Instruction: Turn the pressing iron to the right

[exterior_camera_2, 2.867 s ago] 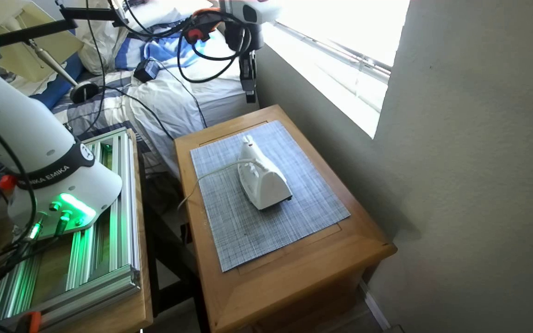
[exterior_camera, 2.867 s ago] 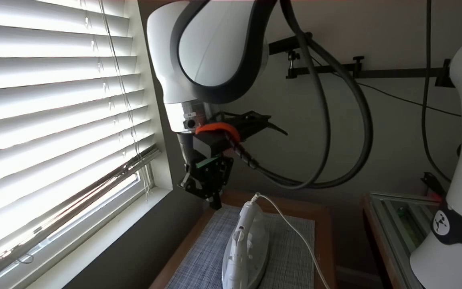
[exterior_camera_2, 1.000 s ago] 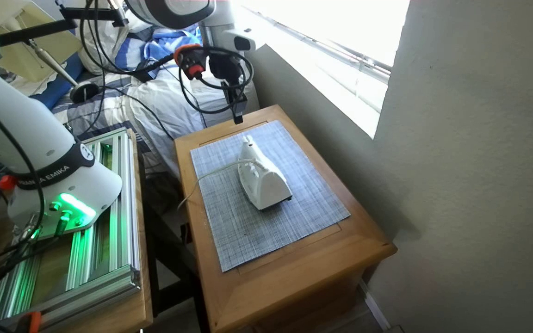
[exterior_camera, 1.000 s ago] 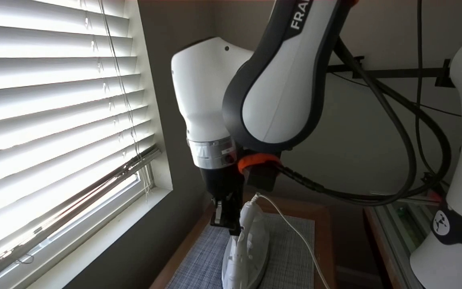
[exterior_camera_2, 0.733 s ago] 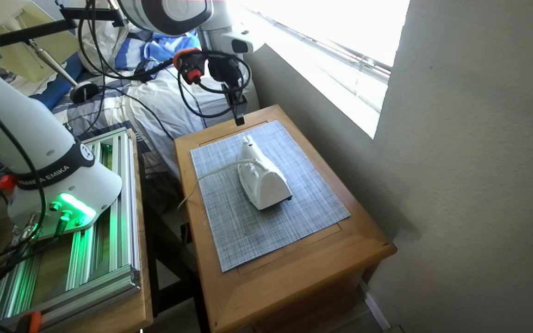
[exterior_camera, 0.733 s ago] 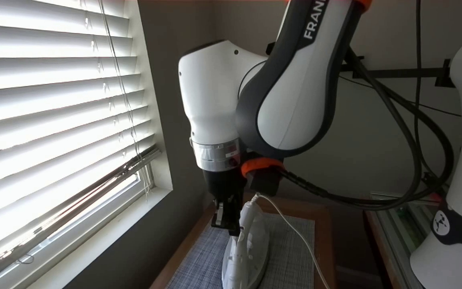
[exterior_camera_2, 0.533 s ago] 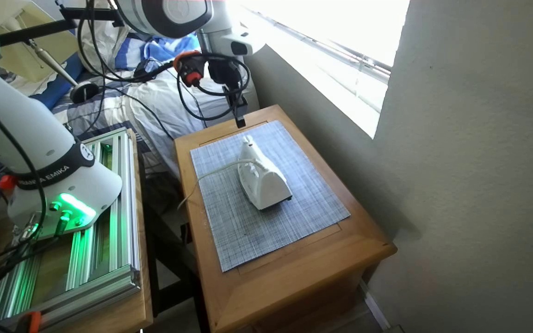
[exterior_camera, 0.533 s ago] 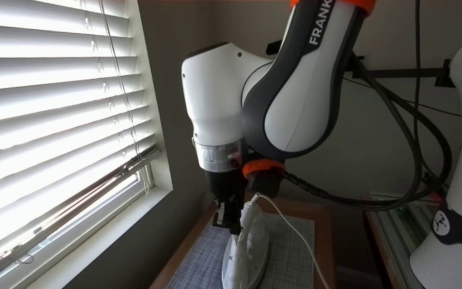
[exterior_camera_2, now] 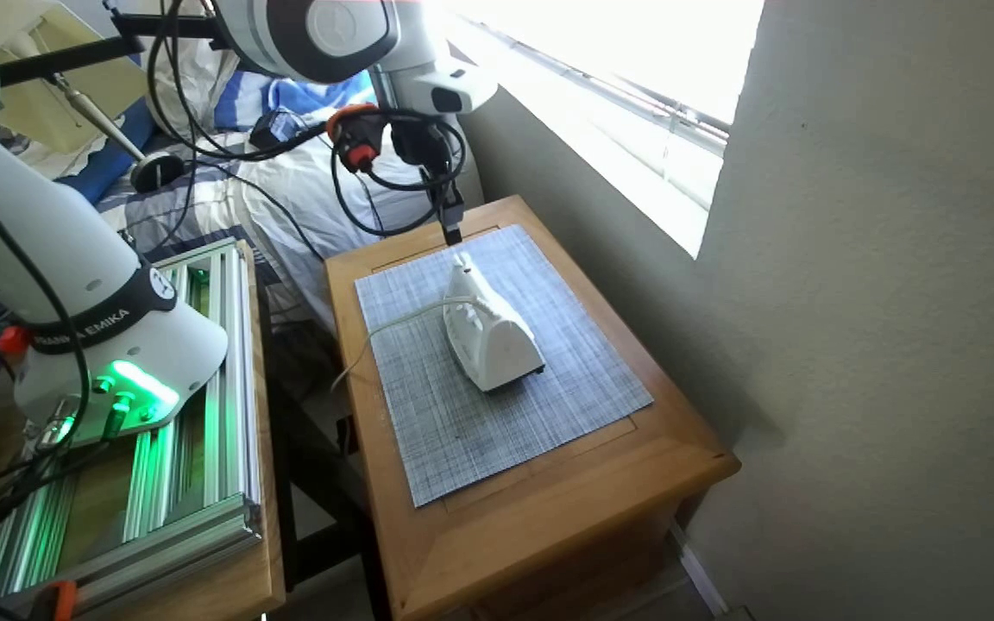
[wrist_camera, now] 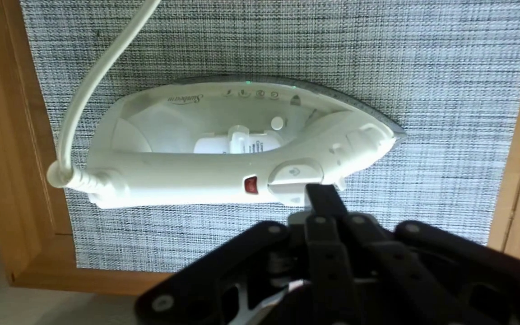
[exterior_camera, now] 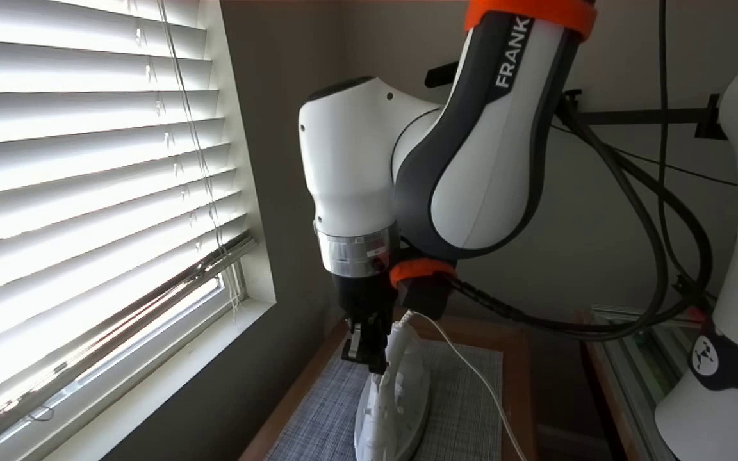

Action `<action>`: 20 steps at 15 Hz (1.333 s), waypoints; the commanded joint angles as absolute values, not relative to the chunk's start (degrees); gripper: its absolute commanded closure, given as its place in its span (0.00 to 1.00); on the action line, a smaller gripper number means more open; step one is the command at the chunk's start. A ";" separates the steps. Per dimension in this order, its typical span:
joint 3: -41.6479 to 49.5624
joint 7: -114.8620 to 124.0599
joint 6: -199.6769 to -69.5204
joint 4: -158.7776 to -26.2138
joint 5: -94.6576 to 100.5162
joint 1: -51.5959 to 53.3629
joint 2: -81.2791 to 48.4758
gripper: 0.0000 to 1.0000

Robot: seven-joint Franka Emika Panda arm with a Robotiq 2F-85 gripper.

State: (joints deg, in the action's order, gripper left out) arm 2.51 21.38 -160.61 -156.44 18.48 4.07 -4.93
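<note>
The white pressing iron (exterior_camera: 378, 416) stands on the placemat, its flat heel facing the viewer in an exterior view (exterior_camera_2: 504, 349). In the wrist view the iron (wrist_camera: 188, 178) shows its handle, red light and buttons, with its pointed nose to the right. Its thin cord (wrist_camera: 106, 72) leaves the handle's back end. My gripper (wrist_camera: 325, 198) is shut and empty, its fingertips together. In the wrist view the tips overlap the edge of the iron's front buttons. In an exterior view the gripper (exterior_camera_2: 452, 235) hangs above the mat's far end, beyond the iron. I cannot tell whether it touches.
The grey woven placemat (exterior_camera_2: 540, 431) covers much of the wooden table (exterior_camera_2: 549, 517). A wall and a window with blinds (exterior_camera: 87, 160) border one side. The robot base stands on a metal frame (exterior_camera_2: 229, 379) beside the table. A bed (exterior_camera_2: 290, 198) lies behind.
Over the last three seconds the arm has come down and moved in beside the iron. Within the last second the gripper has moved a couple of centimetres, lower and nearer the iron. The iron has not moved.
</note>
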 commanded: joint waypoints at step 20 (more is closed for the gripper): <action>8.47 25.75 -171.47 -157.12 25.03 6.01 -10.30 1.00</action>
